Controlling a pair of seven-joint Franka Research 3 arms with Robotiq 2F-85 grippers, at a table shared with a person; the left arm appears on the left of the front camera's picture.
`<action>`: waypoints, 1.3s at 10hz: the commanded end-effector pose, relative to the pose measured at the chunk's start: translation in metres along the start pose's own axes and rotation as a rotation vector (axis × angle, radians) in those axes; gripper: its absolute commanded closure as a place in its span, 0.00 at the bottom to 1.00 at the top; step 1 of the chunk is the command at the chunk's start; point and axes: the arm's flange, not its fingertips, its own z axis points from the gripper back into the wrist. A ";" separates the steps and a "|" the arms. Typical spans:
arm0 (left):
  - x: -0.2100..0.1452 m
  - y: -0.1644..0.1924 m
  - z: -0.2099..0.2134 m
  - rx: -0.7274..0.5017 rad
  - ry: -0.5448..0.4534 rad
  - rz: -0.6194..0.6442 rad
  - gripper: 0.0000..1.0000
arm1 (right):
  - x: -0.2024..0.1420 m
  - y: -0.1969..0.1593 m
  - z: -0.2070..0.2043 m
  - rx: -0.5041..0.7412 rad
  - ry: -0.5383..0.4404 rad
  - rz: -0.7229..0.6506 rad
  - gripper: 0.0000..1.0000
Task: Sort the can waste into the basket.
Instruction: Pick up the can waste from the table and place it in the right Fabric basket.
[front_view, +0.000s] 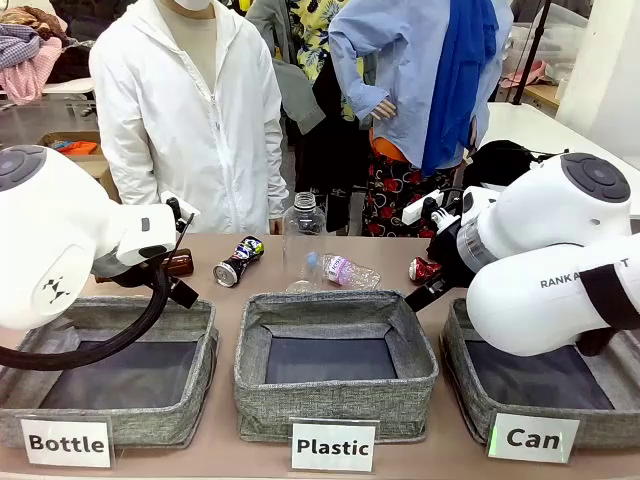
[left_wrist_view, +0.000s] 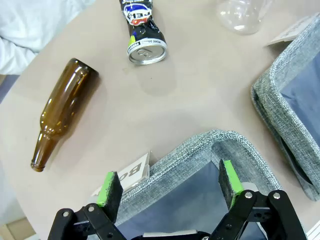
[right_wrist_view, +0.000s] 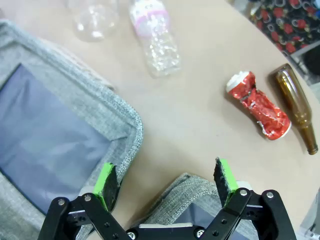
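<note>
Red can (right_wrist_view: 257, 104), judged light and bendy, is best pinched across its middle. Left gripper (left_wrist_view: 168, 170) and right gripper (right_wrist_view: 164, 164) are spread wide.

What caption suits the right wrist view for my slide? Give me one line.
Right gripper, jaws open, above the Can basket corner; crushed red can lying beside a brown bottle.

Counter (front_view: 268, 276), beige. Lower frame, left to right: grey fabric Bottle bin (front_view: 130, 312), Plastic bin (front_view: 335, 303), Can bin (front_view: 470, 410). Mid-frame behind them, left to right:
- brown bottle (front_view: 180, 263), lying
- crushed black can (front_view: 238, 261)
- upright clear bottle (front_view: 303, 240)
- lying clear bottle (front_view: 350, 271)
- crushed red can (front_view: 423, 269)
- second brown bottle (right_wrist_view: 296, 106), lying just beside the red can
</note>
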 end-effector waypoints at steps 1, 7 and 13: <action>0.000 0.000 0.000 0.000 0.000 0.000 0.00 | 0.000 0.000 0.000 0.000 0.000 0.000 0.00; 0.000 0.000 0.000 0.000 0.000 0.000 0.00 | 0.006 0.001 0.018 0.037 0.029 -0.003 0.00; -0.029 0.021 0.170 -0.661 -0.272 0.209 0.00 | -0.016 -0.044 0.168 0.437 -0.203 -0.394 0.00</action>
